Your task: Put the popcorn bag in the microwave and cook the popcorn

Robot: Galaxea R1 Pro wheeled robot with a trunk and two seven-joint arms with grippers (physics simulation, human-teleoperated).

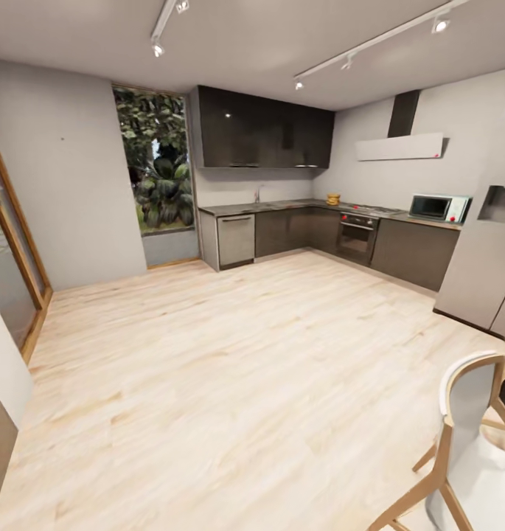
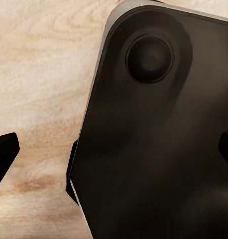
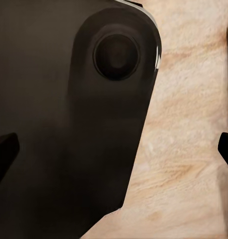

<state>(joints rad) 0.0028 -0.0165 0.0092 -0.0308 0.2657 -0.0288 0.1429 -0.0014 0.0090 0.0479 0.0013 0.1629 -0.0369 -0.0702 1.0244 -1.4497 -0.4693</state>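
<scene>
Pale wood floor [image 1: 230, 383] stretches from me to the far worktop [image 1: 296, 204], where the bag [image 1: 332, 199] sits ahead, right of centre, left of the microwave [image 1: 438, 207]. Left hand [image 2: 114, 149] released, over my dark base [image 2: 158, 149]. Right hand [image 3: 114, 149] released too; neither is nearer, so I'd drive first.

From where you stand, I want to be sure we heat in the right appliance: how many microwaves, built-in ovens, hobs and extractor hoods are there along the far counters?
Microwave: 1
Built-in oven: 1
Hob: 1
Extractor hood: 1
Total: 4
</scene>
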